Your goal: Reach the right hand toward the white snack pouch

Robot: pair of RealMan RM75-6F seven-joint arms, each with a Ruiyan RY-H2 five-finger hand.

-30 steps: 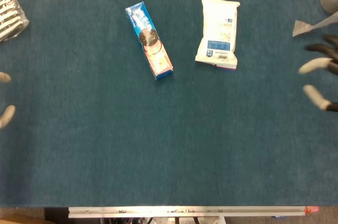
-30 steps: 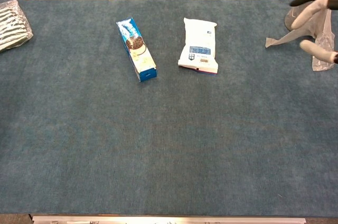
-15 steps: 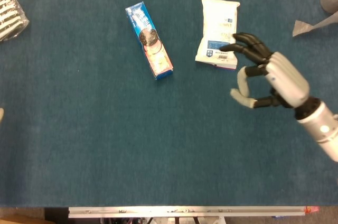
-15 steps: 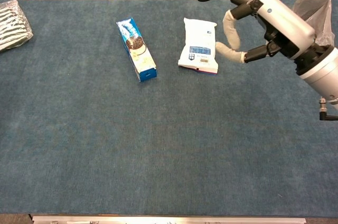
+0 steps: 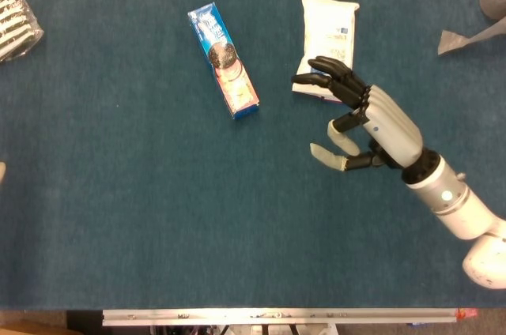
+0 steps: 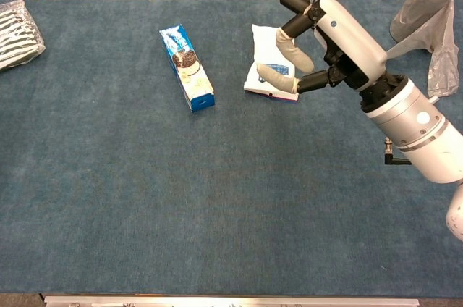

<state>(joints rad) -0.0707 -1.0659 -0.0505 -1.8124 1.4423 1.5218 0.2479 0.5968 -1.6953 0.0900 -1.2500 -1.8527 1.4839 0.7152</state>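
The white snack pouch (image 5: 327, 36) (image 6: 269, 45) lies flat on the blue table, upper middle, its blue label toward me. My right hand (image 5: 360, 118) (image 6: 318, 39) hovers over the pouch's near end, fingers spread and holding nothing. Its dark fingertips (image 5: 316, 74) overlap the pouch's near edge in the head view; contact is unclear. Of my left hand, only a pale fingertip (image 5: 1, 171) shows at the left edge of the head view.
A blue cookie box (image 5: 223, 60) (image 6: 186, 66) lies to the left of the pouch. A striped wrapped pack (image 5: 16, 15) (image 6: 18, 23) sits at the far left. Clear plastic wrapping (image 5: 482, 15) (image 6: 430, 17) stands at the far right.
My right hand has come in from the right edge and moved left across the table to the pouch's near end, fingers staying spread. The left hand's fingertips have mostly withdrawn off the left edge.
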